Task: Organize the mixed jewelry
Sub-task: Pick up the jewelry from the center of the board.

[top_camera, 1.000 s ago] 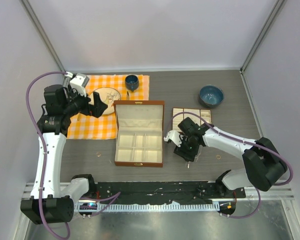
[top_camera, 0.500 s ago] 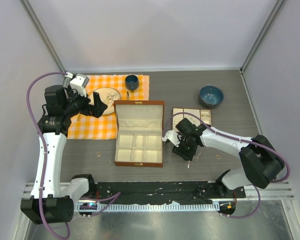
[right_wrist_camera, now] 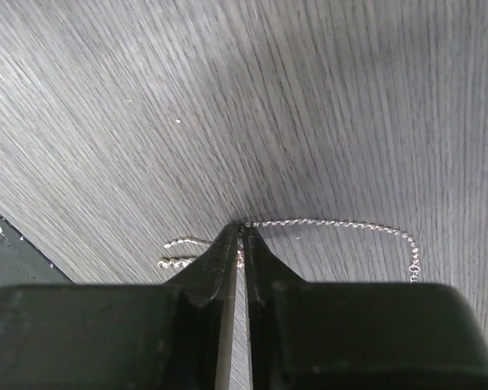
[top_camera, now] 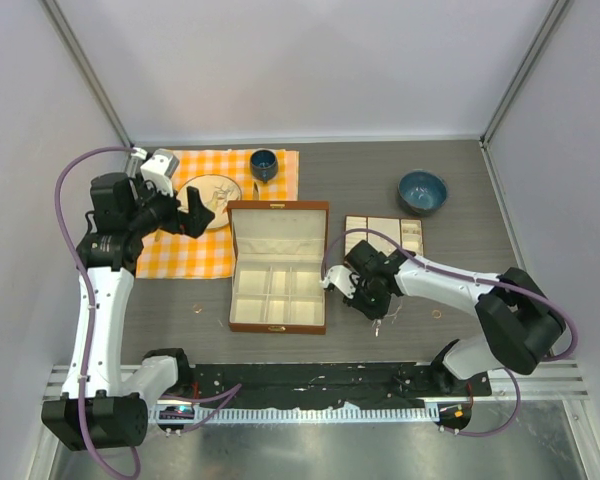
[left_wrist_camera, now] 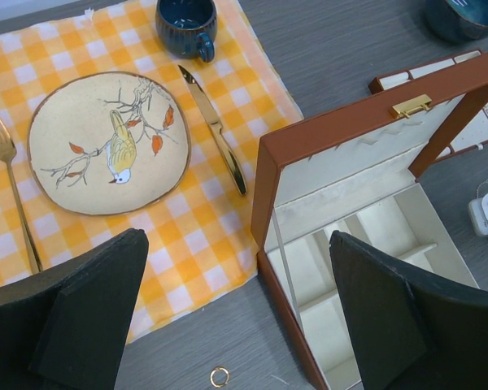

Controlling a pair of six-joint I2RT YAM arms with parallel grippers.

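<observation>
Your right claw (right_wrist_camera: 242, 237) has its two fingers drawn almost together, with only a hairline between the tips. The silver chain (right_wrist_camera: 333, 223) is caught right at those tips, down at the surface of the grey table (right_wrist_camera: 228, 97). From the pinch, one length of chain runs off to the right and bends down at its far end. A shorter looped bit lies just left of the tips, partly hidden behind the finger. You cannot make out the pendant here.

From above, that claw (top_camera: 372, 303) sits just right of the open brown box (top_camera: 278, 205), near its front right corner. It is in front of the small divided tray (top_camera: 384, 229). The chain shows there as a faint glint just below the claw and a thin strand to its right.

One copper ring (top_camera: 436, 314) lies on the table to the right of the claw, well apart from it. Another ring (top_camera: 193, 308) lies on bare table left of the box.

Your left claw (left_wrist_camera: 236, 268) stands wide open and holds nothing. It hangs above the checked cloth (left_wrist_camera: 187, 236) by the plate, and the second ring shows low between its fingers.

On the cloth are a bird-painted plate (left_wrist_camera: 106, 142), a gold knife (left_wrist_camera: 215, 130), a gold fork (left_wrist_camera: 12, 187) and a blue cup (left_wrist_camera: 185, 20). A blue bowl (top_camera: 422, 191) stands at the back right, behind the tray.
</observation>
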